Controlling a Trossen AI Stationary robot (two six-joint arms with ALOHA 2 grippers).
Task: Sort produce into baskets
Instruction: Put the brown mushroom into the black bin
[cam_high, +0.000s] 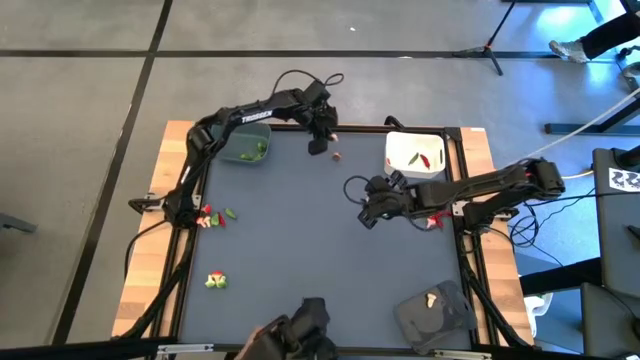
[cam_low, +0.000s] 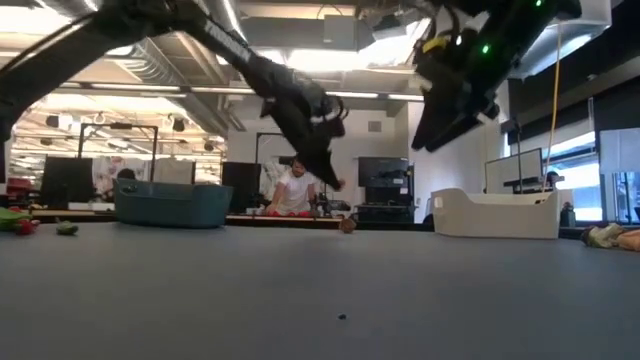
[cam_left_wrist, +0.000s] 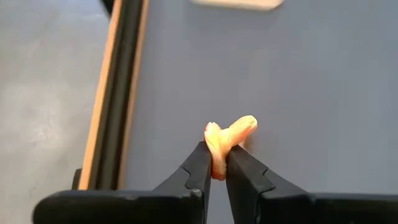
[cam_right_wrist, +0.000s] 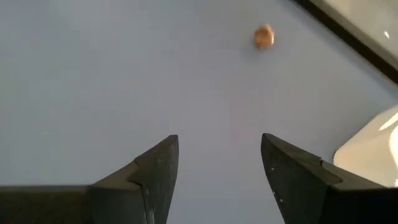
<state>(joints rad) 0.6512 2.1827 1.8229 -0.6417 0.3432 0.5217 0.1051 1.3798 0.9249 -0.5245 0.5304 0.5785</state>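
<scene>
- left tool (cam_left_wrist: 214, 167) is clamped on 1 pale orange-tan produce piece (cam_left_wrist: 225, 138), pinched low so most of it sticks out past the fingertips. it hangs above the counter (cam_high: 300, 230) near the far edge, between the blue-grey tub (cam_high: 246, 150) and the white tub (cam_high: 414, 152).
- judgement: it's held clear of the surface for a carry to a basket. tan goes in the dark grey tray (cam_high: 436, 312) at the near right corner, where 1 pale piece already sits.
- right tool (cam_right_wrist: 219, 163) hovers over the right-centre of the counter, fingers spread, nothing between them.
- small brown piece (cam_right_wrist: 264, 37) lies on the counter ahead of the right tool, well apart from it, just beside the left tool and near the white tub. the right arm's next target is likely the piece in the left tool, for a handover.
- white tub holds red and green bits, blue-grey tub holds green.
- loose clusters (cam_high: 213, 216) of red and green still at the left edge, another (cam_high: 216, 281) toward the near left corner. sorting is far from done.
</scene>
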